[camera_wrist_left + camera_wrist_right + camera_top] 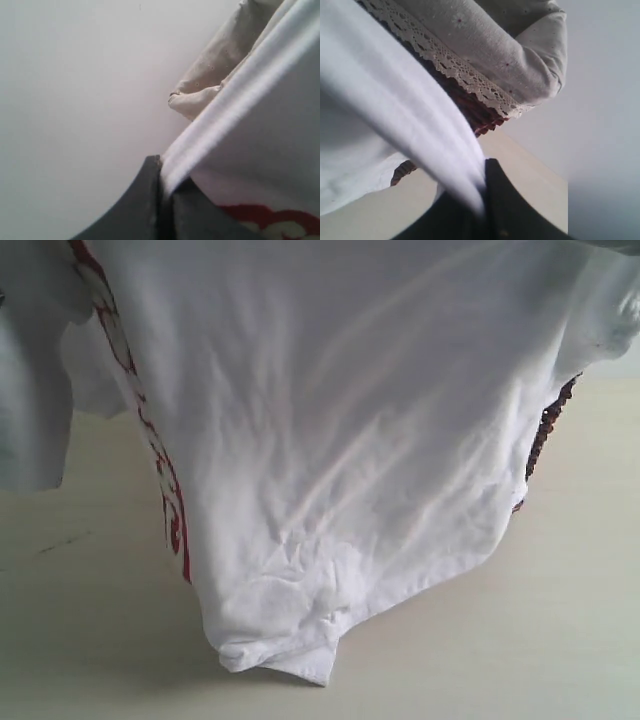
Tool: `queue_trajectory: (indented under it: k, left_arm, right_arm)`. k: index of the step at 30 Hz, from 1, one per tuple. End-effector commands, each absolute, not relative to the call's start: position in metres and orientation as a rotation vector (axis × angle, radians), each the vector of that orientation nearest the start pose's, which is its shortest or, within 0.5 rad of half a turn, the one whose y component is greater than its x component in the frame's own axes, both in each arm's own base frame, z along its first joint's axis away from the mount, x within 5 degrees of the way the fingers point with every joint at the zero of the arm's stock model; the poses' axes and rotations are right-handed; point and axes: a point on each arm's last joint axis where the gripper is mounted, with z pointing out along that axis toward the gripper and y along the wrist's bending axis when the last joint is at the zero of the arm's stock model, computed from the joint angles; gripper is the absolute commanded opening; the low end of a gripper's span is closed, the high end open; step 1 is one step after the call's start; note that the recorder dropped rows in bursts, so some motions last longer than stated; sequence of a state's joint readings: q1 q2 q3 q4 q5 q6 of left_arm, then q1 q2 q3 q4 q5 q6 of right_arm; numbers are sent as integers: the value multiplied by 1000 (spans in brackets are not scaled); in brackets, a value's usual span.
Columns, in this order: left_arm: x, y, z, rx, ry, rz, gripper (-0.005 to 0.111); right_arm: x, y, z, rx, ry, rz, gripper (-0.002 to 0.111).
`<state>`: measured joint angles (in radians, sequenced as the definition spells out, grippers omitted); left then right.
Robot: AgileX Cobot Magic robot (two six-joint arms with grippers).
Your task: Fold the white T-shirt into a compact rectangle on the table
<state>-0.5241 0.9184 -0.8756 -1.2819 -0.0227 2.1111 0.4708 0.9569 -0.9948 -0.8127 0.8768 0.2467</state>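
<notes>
Because the left gripper (pixel 165 176) is closed tight on a hemmed edge of the white T-shirt (pixel 260 125), and the right gripper (pixel 479 194) is likewise clamped on a white fold of it, the garment hangs between the two arms as a broad sheet. In the exterior view it fills most of the picture. Its red band (pixel 160 470) runs down the left side, and its lowest bunched corner appears to touch the table (pixel 520 650). Behind it, at the right, a sliver of the dark wicker basket (pixel 548 435) shows, and the right wrist view has the lace-edged grey liner (pixel 485 55) close behind the cloth. The white wall (pixel 75 100) lies beyond.

The step in hand looks like laying the shirt out flat, with no fold made yet. To do it well, the arms should hold the pinched edge taut and level and draw the shirt over open table, clear of the basket. They should then lower it so the hanging end lands first and the cloth rolls down smooth. Letting go too soon would likely leave it slumped in a heap.
</notes>
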Motion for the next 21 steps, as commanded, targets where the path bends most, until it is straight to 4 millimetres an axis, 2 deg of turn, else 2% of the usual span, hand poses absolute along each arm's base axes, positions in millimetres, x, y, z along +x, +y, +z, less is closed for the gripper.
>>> queue_trajectory:
  k: [1, 4, 8, 14, 19, 21]
  left_arm:
    - [151, -50, 437, 561, 1235, 405, 0]
    - [138, -44, 442, 507, 1227, 351, 0]
    - [123, -35, 445, 473, 1193, 350, 0]
    - [79, -3, 445, 253, 1181, 244, 0]
    - [62, 12, 429, 123, 1229, 158, 0]
    - [56, 24, 422, 21, 1272, 195, 0]
  right_arm:
    - [157, 1, 409, -375, 2176, -853, 0]
    - [141, 4, 430, -431, 2164, -673, 0]
    - [119, 9, 443, -479, 2145, -431, 0]
    - [86, 0, 447, -501, 2073, -344, 0]
    - [61, -4, 450, -527, 2014, -242, 0]
    - [53, -5, 449, -527, 2002, -197, 0]
